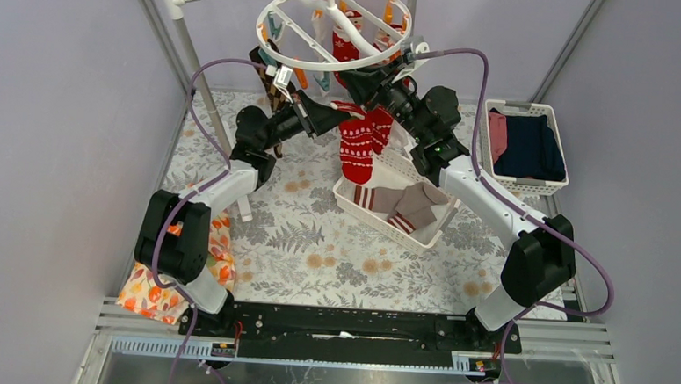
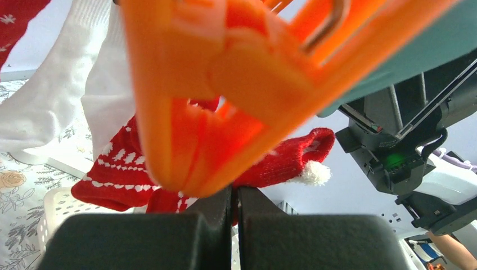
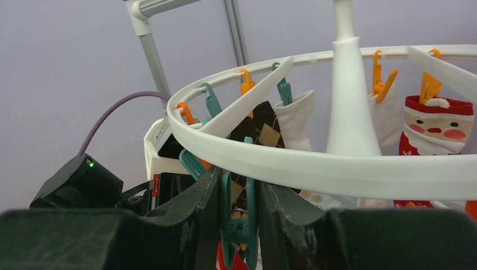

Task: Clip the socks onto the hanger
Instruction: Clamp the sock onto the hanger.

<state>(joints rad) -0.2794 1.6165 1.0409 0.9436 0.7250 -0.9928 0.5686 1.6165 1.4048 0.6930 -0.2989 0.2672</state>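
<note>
Under hanger (image 3: 337,169) rim, right gripper (image 3: 239,194): clamped on teal clip (image 3: 229,236).
Left gripper (image 2: 234,198): closed together, possibly nipping red sock (image 2: 118,174).

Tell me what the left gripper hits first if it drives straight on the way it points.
The red sock, hanging right at the left gripper's fingertips. The orange clip filling its wrist view sits nearer the camera. The gap looks tiny, but blur hides the depth.

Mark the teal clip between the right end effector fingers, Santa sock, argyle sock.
teal clip (image 3: 237,232): right wrist view, clip body.
Santa sock (image 3: 434,128): right wrist view, face.
argyle sock (image 3: 263,128): right wrist view, diamond pattern.
</note>
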